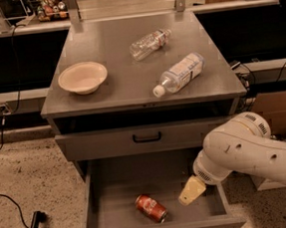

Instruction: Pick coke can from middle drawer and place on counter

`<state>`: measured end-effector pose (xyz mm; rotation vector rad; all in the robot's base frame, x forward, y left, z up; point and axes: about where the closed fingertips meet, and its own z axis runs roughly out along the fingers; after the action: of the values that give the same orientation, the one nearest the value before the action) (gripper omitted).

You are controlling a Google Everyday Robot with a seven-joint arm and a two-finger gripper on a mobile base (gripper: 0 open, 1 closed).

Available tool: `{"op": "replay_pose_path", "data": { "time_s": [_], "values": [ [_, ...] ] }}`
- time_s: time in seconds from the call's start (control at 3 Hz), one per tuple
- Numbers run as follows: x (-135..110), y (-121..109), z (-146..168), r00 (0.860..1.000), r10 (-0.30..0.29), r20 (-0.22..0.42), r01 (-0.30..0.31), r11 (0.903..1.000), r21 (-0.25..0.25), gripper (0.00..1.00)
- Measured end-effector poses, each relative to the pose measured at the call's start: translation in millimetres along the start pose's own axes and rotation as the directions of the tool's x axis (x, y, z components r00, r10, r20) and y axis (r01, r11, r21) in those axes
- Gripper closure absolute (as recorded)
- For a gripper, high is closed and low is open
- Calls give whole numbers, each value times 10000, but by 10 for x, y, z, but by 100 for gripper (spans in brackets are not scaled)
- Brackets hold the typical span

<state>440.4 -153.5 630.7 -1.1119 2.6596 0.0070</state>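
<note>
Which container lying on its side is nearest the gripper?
The red coke can in the open middle drawer; the gripper hovers beside it. The small bottle and the large bottle lie on the counter.
</note>
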Motion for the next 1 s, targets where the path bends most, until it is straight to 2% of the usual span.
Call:
{"op": "replay_pose_path", "data": {
  "time_s": [0.33,0.67,1.0],
  "values": [
    [-38,21,162,9996,-246,-100,239,9973,-699,0],
    [-154,295,724,9998,170,70,-154,9818,-1891,0],
    [-417,489,1134,9917,900,921,-681,9734,-2189,0]
  ]
}}
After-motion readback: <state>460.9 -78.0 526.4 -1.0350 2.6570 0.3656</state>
